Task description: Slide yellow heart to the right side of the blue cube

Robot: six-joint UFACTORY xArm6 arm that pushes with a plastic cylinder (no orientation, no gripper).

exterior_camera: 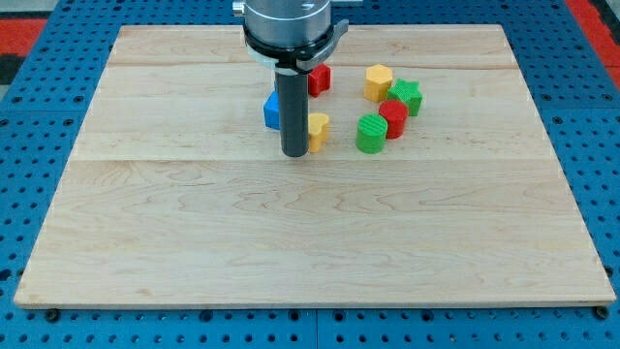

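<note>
**Heart already close to the cube's right**

Our end effector is a bare rod with no jaws, so it grasps nothing; my tip (294,154) rests on the desk (291,252), just left of the yellow heart (318,129) and in front of the blue cube (273,111). The heart sits just right of the rod, which hides its left edge and part of the cube, so we cannot tell whether heart and cube touch.

We judge the heart to be a light, stiff plastic piece that slides readily on smooth wood and turns if pushed off-centre. There is no taking hold of it; we press against a side face, near the middle of that face, so it travels straight. Its lobed outline gives a poor flat to push on, so we expect some rotation.

The desk is pale, level board with seams running left to right, unlikely to catch a block. Room is tight: a red block (319,79) lies far of the heart, and to the right cluster a green block (371,134), another red one (393,118), a green star (408,96) and a yellow block (378,82). The near half lies open for repositioning.
</note>
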